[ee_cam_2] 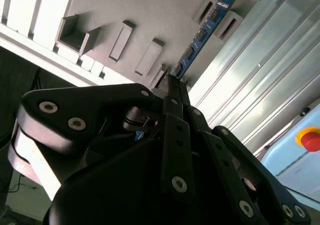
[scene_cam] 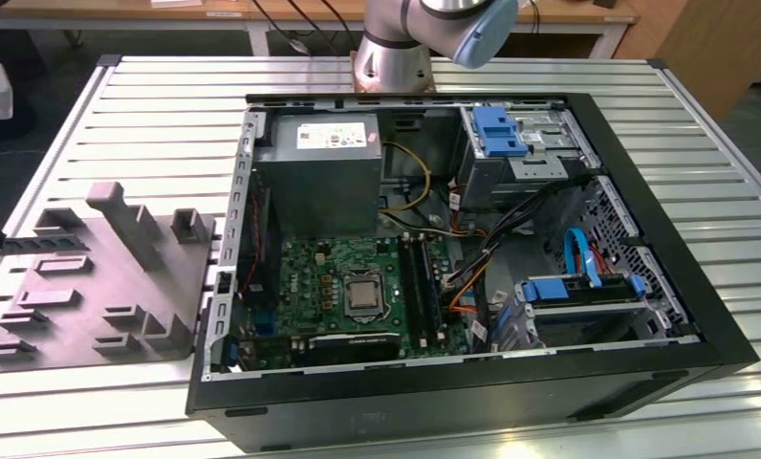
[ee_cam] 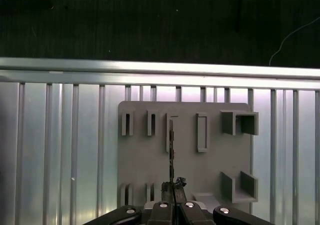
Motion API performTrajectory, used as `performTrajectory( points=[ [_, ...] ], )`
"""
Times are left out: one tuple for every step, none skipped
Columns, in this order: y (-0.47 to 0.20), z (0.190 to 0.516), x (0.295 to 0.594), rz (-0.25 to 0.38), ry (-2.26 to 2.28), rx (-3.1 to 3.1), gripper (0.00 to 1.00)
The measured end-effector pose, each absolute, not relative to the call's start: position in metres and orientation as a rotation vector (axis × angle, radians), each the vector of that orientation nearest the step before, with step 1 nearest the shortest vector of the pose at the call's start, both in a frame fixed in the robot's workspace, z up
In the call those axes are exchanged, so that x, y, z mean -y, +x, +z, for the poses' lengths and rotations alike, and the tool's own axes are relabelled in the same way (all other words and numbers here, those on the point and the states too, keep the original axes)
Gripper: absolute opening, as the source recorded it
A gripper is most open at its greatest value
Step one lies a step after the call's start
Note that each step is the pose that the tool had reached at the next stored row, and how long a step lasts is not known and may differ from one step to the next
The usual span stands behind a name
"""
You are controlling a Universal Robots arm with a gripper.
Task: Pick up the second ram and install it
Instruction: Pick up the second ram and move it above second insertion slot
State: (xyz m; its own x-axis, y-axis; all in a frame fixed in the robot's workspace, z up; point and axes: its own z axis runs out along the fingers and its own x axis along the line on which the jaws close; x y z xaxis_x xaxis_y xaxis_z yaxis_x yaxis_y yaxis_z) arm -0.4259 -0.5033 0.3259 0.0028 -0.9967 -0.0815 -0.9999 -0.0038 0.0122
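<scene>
The second ram (ee_cam: 171,150) shows edge-on in the first wrist view as a thin dark line over the grey fixture plate (ee_cam: 150,160), running along one of its slots. In the second wrist view the ram (ee_cam_2: 200,37) looks like a long bluish stick reaching out from the fingertips. My gripper (ee_cam: 172,186) (ee_cam_2: 172,80) is shut on the near end of the ram. In the exterior view the ram (scene_cam: 43,245) stands on edge at the far left of the fixture plate (scene_cam: 100,296). I cannot tell whether it still rests in the slot.
The open computer case (scene_cam: 686,287) lies at the exterior view's right on a ribbed metal table (scene_cam: 163,105). It holds the green motherboard (scene_cam: 342,287), long black slots (scene_cam: 419,277), a power supply (scene_cam: 316,172) and blue drive brackets (scene_cam: 585,287). A red button (ee_cam_2: 311,137) lies past the table edge.
</scene>
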Motion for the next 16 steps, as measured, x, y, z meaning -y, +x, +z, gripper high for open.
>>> performTrajectory(
  points=[
    [-0.426, 0.328, 0.503, 0.103, -2.189, -2.182, 0.11],
    [-0.426, 0.33, 0.503, 0.104, -2.188, -2.181, 0.11],
    [-0.426, 0.333, 0.503, 0.105, -2.188, -2.181, 0.11],
    [-0.426, 0.335, 0.503, 0.105, -2.187, -2.18, 0.11],
    [-0.426, 0.338, 0.503, 0.106, -2.187, -2.179, 0.11],
    [-0.426, 0.34, 0.503, 0.107, -2.186, -2.179, 0.11],
    [-0.426, 0.343, 0.503, 0.107, -2.186, -2.178, 0.11],
    [-0.426, 0.345, 0.503, 0.108, -2.185, -2.178, 0.11],
    [-0.426, 0.347, 0.503, 0.109, -2.185, -2.177, 0.11],
    [-0.426, 0.349, 0.503, 0.11, -2.184, -2.177, 0.11],
    [-0.426, 0.352, 0.503, 0.11, -2.184, -2.176, 0.11],
    [-0.426, 0.354, 0.503, 0.111, -2.184, -2.176, 0.11],
    [-0.426, 0.356, 0.503, 0.111, -2.183, -2.176, 0.11],
    [-0.426, 0.358, 0.503, 0.112, -2.183, -2.175, 0.11],
    [-0.426, 0.36, 0.503, 0.112, -2.183, -2.175, 0.11],
    [-0.426, 0.362, 0.503, 0.113, -2.182, -2.175, 0.11]
  ],
)
